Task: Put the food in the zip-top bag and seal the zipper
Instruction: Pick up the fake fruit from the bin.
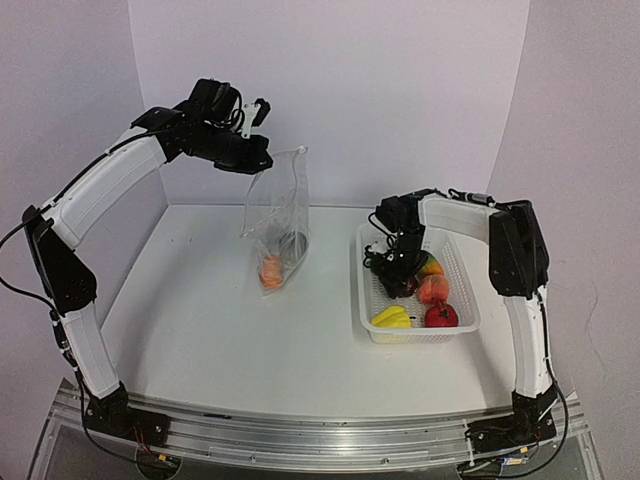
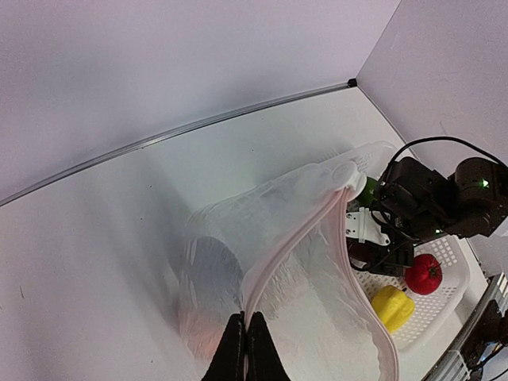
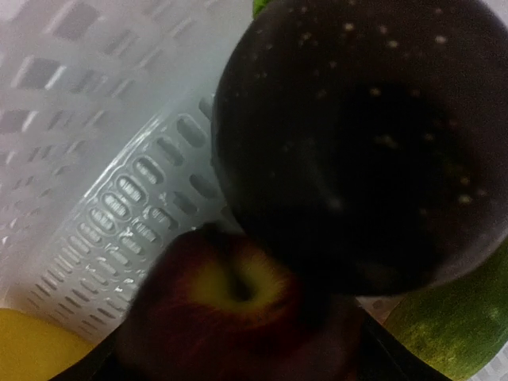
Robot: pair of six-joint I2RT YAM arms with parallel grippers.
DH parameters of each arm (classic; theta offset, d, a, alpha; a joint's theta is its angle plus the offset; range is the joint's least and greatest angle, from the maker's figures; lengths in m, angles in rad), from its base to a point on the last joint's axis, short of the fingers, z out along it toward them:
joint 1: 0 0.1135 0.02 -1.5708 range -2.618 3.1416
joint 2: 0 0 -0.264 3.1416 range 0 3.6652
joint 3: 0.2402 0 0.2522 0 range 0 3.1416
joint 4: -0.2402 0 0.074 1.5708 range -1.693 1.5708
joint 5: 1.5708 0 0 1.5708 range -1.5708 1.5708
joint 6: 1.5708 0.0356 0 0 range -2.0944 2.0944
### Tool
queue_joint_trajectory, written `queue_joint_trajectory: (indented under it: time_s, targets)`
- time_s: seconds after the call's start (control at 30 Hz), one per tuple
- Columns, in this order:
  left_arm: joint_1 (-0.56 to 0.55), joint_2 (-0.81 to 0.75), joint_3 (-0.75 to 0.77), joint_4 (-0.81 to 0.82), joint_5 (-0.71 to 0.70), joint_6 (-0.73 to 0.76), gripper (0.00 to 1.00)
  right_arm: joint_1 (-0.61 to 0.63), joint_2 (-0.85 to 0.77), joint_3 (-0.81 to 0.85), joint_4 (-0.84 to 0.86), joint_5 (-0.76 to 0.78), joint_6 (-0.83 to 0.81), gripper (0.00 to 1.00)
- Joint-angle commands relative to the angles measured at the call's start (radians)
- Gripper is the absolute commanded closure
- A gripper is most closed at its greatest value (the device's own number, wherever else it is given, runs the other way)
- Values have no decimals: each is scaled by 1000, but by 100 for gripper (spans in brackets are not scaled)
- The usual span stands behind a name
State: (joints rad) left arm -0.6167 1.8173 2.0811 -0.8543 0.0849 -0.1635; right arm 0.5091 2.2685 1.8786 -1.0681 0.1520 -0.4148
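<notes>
The left arm (image 1: 100,190) reaches up and over the back of the desk (image 1: 200,330), and the left jaws are clenched on the top edge of the zip-top bag (image 1: 280,215), pinching one lip at the zipper (image 2: 290,238). In the left wrist view that strip runs from the jaws to the bag's far corner. The other lip bows away, so the mouth gapes on the side facing the basket (image 1: 465,300).

The bag hangs tall and narrow with its lower end down at the desk. An orange piece (image 1: 270,270) and a dark piece (image 1: 296,243) lie in the bottom. Bare desk spreads to the left of the bag and in front of it, and a clear strip separates the bag from the basket's near rim.

The right jaws are sunk inside the basket over the dark round fruit (image 3: 357,151), which fills the right wrist view; they are still open and closing. A red apple (image 3: 238,294) touches that fruit, with the green-orange mango (image 3: 464,325) just beside it. The yellow pepper (image 1: 392,317), a red tomato (image 1: 441,315) and the peach (image 1: 433,290) crowd the basket's front end.
</notes>
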Motion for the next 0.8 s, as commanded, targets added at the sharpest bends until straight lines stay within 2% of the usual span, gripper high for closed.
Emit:
queue_joint_trajectory:
  time_s: [0.0, 0.13, 0.37, 0.53, 0.67, 0.77]
  targets:
    - [-2, -27, 42, 43, 8, 10, 100, 2, -6, 56, -21, 1, 20, 43]
    - [-2, -30, 37, 43, 8, 11, 100, 2, -61, 67, -26, -22, 39, 61]
    - [-2, -23, 42, 46, 20, 3, 100, 18, -276, 108, -43, -127, 128, 74]
    - [-2, -15, 52, 45, 35, -7, 100, 75, -394, 272, 14, -333, 452, 86]
    - [-2, -9, 51, 43, 46, -18, 100, 241, -408, 322, 298, -363, 674, 95]
    - [-2, -4, 52, 43, 54, -27, 100, 311, -400, 233, 671, -357, 924, 100]
